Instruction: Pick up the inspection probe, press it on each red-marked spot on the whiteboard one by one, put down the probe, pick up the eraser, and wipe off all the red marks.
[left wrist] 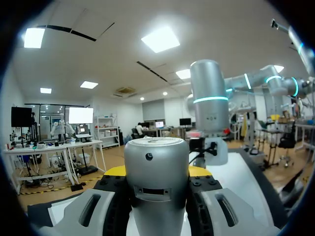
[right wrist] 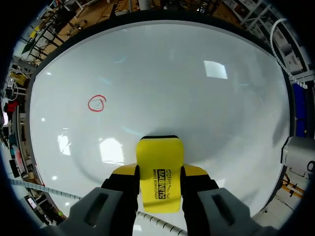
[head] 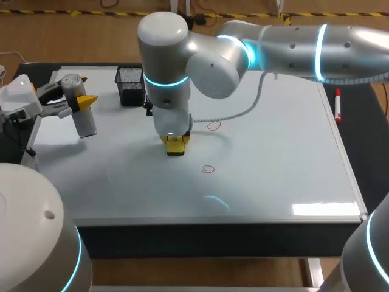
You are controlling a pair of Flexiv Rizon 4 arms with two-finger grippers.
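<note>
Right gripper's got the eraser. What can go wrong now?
Red mark beside the eraser and red mark nearer the front edge are unwiped. Right wrist view shows only one; the other may get missed.
The left gripper holds the probe at the left of the board; a wide wipe might hit it.

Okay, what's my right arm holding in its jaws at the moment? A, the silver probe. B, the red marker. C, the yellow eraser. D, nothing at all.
C: in the right wrist view the right jaws close on both sides of the yellow eraser, which is set against the whiteboard.
</note>
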